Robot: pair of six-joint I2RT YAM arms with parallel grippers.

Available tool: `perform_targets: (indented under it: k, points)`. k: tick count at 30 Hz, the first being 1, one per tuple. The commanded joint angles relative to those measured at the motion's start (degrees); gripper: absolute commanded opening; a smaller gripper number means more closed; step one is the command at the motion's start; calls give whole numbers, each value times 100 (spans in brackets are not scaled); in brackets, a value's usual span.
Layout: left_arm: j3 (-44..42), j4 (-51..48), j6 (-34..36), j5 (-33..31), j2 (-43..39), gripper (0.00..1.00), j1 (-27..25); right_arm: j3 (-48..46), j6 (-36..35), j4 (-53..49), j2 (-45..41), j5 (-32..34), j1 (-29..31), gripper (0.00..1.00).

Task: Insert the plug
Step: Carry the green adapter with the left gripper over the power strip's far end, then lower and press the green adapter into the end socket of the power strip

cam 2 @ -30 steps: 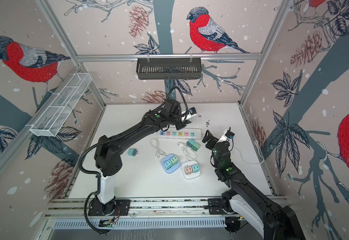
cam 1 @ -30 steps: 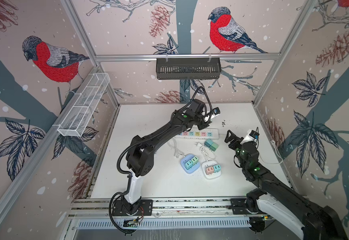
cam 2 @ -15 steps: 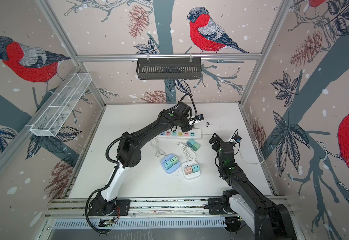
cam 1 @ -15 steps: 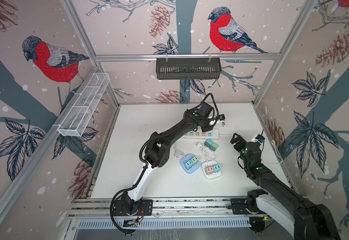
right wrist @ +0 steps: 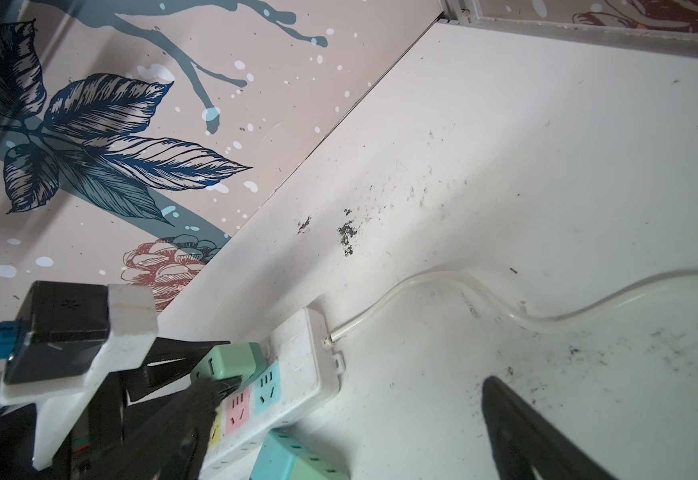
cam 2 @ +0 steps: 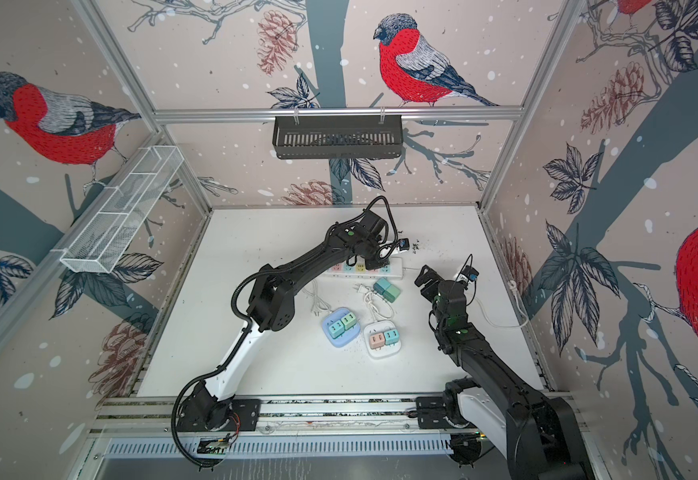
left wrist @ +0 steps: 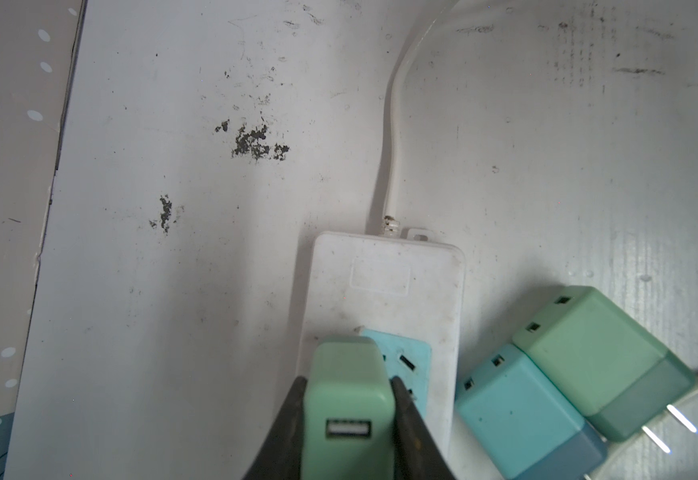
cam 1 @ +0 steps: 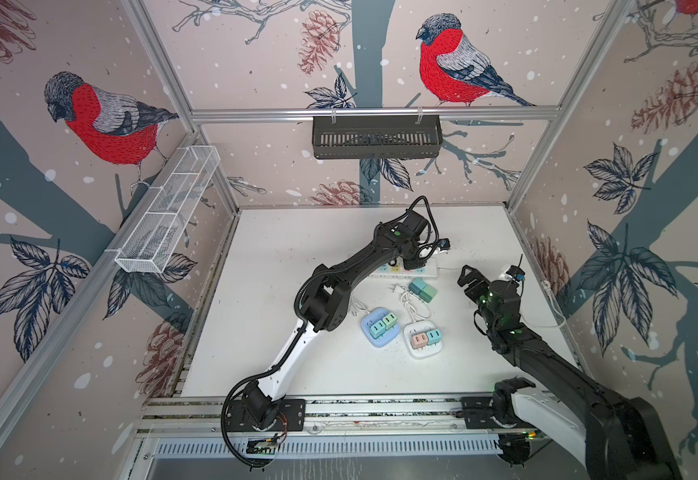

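Plug (left wrist: 347,395) of pale green, clamped between the black fingers (left wrist: 289,424) of the left end effector (cam 1: 415,262), stands over the right end of the white strip (left wrist: 384,282), which lies at the far side of the bench (cam 1: 297,257). Its USB port faces the wrist camera. The plug covers part of the blue socket (left wrist: 411,357); its prongs are hidden, so whether they sit in the slots cannot be told.

Seen from the right wrist, pink and yellow sockets follow to the left of the blue one. The strip's cord (right wrist: 442,278) leaves its right end and snakes off toward the right wall.

Just right of the strip, in both top views, the right end effector (cam 1: 469,277) hovers above the bench with its jaws spread wide, gripping nothing.

Two loose cubes, teal (left wrist: 521,411) and green (left wrist: 592,357), lie touching each other on the near side of the strip's right end, the green one showing its prongs.

Nearer, at mid-bench, sit a blue pad (cam 1: 374,340) and, to its right, a white pad (cam 1: 422,352), each carrying two chargers, with thin white leads curled on the far side of them
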Motion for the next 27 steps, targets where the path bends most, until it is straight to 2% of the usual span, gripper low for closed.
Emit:
perform_targets:
  k: [1,10,18,23,27]
  points:
    - [30,-437,161,333,25,0,5,33,74,108,51,-102,7,99]
    - [53,-661,213,633,27,0,-2,58,93,65,48,-134,7,99]
    - [157,-868,177,657,153,0,3,74,101,64,64,-193,16,99]
    - [643,-1530,119,656,343,0,23,83,162,31,104,-160,16,99]
    - [653,-1936,148,770,270,0,24,227,189,-170,221,-158,16,99]
